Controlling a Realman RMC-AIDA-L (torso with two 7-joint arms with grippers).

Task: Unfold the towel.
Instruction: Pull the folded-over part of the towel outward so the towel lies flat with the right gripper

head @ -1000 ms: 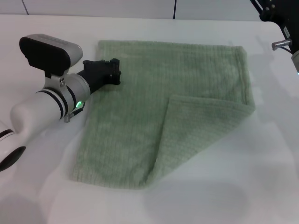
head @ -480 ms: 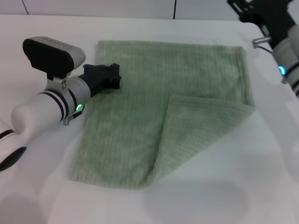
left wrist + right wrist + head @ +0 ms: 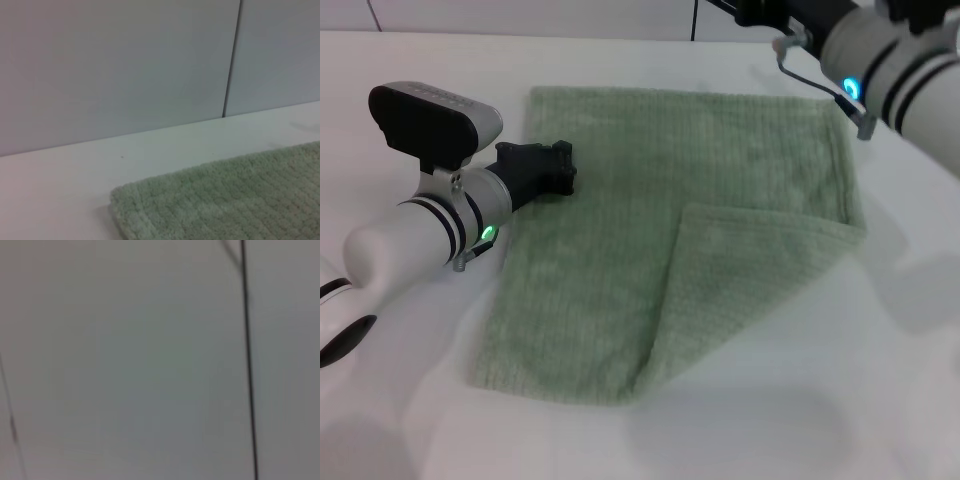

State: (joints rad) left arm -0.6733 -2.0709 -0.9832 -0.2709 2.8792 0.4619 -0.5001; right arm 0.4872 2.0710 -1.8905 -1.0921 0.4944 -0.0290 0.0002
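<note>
The pale sage-green towel (image 3: 610,230) lies flat on the white table (image 3: 840,400). Its near right corner is folded over toward the middle as a triangular flap (image 3: 740,270). My left gripper (image 3: 556,168) rests at the towel's far left edge, low on the cloth. The left wrist view shows a towel corner (image 3: 225,200) on the table before a grey wall. My right arm (image 3: 890,60) hangs above the towel's far right corner; its gripper (image 3: 765,10) is cut off by the head view's upper edge. The right wrist view shows only wall.
A grey panelled wall (image 3: 520,15) runs along the far edge of the table. White tabletop surrounds the towel on the near side and on the right.
My right arm has swung in from the far right and now reaches leftward over the towel's far right corner. My left gripper has stayed in about the same place. The towel has not moved.
</note>
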